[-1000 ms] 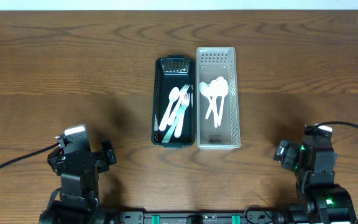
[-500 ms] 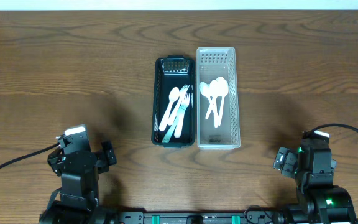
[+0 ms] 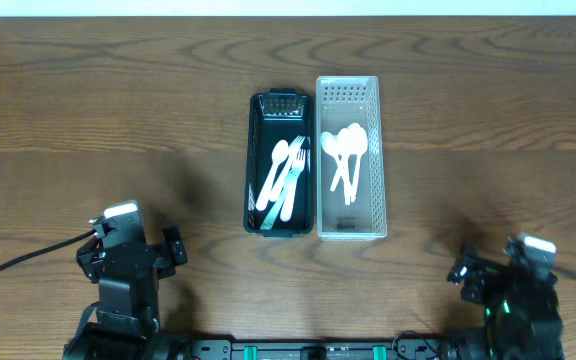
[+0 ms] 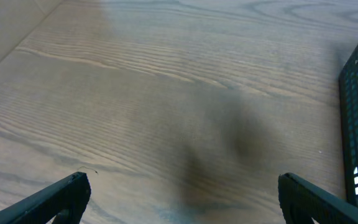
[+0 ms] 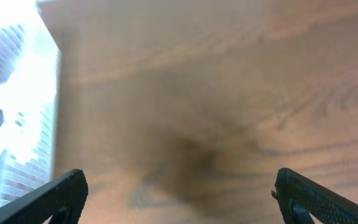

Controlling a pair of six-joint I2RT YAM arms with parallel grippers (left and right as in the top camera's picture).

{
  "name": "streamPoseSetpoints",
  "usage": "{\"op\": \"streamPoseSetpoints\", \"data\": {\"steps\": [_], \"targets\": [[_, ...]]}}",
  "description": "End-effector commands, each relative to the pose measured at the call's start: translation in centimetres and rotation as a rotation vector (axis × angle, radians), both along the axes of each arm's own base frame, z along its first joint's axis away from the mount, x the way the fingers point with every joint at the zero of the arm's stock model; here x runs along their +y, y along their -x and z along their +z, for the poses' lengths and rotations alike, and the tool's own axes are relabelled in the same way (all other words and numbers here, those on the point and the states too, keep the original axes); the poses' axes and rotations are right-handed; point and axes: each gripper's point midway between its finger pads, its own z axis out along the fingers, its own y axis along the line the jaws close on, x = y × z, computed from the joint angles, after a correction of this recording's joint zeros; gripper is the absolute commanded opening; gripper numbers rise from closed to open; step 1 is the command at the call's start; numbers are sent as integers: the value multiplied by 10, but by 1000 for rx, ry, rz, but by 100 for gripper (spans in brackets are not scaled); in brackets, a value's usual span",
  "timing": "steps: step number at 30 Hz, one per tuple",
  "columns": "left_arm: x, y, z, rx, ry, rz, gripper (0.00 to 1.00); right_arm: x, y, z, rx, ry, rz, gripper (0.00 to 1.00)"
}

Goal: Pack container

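Bench [image 3: 88, 100]: brown wood grain, two baskets at centre.
Black basket [image 3: 250, 160] on the left, white basket [image 3: 379, 160] on the right, long sides touching, both lying flat on the wood.

Mid-bench [image 3: 118, 120], two baskets touch side by side. The left basket [image 3: 251, 165] holds forks [image 3: 293, 172], and the right basket [image 3: 377, 160] holds spoons [image 3: 346, 146].

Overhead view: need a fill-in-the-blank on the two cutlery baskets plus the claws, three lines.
The white basket holds only plastic ____. The forks lie in the ____ basket. The left claw and right claw both stand ____, holding nothing.
Missing words: spoons; black; open.
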Motion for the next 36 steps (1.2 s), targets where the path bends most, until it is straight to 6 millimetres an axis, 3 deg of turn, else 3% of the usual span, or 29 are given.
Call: {"op": "streamPoseSetpoints", "data": {"steps": [1, 3, 8, 12, 18, 21, 36], "targets": [[1, 0, 3, -10, -12, 3, 98, 5, 1, 14, -111, -33, 26, 99], [1, 0, 3, -10, -12, 3, 98, 11, -12, 21, -156, -4, 72, 99], [1, 0, 3, -10, -12, 2, 98, 20, -59, 47, -461, 125, 136, 99], [1, 0, 3, -10, -12, 2, 98, 24, -75, 35, -578, 156, 149, 99], [1, 0, 3, -10, -12, 3, 98, 47, -78, -13, -431, 129, 288, 99], [1, 0, 3, -10, -12, 3, 98, 60, -77, -13, -436, 107, 359, 99], [1, 0, 3, -10, -12, 2, 98, 59, -77, -13, -436, 108, 358, 99]]}}
